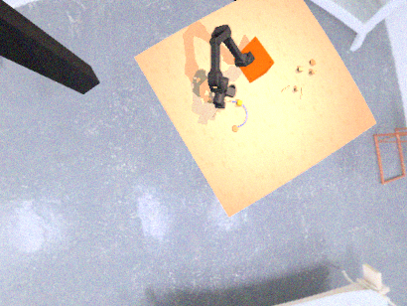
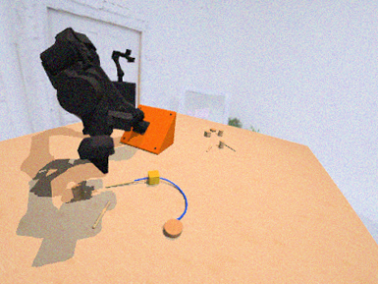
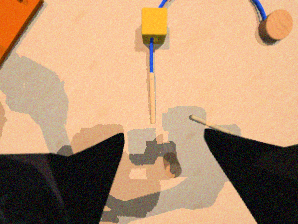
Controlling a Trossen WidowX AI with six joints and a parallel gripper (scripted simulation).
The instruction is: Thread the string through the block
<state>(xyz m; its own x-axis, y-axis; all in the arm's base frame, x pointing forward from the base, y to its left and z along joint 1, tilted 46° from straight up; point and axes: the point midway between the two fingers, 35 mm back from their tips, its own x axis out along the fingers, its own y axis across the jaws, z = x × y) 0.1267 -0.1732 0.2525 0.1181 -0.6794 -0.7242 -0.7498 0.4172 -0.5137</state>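
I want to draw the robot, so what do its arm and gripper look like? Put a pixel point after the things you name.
The arm [image 1: 215, 60] [image 2: 81, 89] is black all over, with chunky, blocky joints. The gripper [image 2: 103, 154] [image 3: 163, 135] is black too, with two fingers that narrow to a tip. I can't make out any writing or cables.

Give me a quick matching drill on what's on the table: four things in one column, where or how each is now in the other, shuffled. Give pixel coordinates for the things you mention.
1. block [image 2: 153, 177] [image 3: 154, 22]
2. button [image 2: 173, 227] [image 3: 279, 23]
3. string's stick [image 2: 121, 183] [image 3: 152, 97]
4. hand [image 3: 163, 135]

A. open
B. string runs through it
C. lying between block and hand
D. at the string's fixed end

1-B, 2-D, 3-C, 4-A
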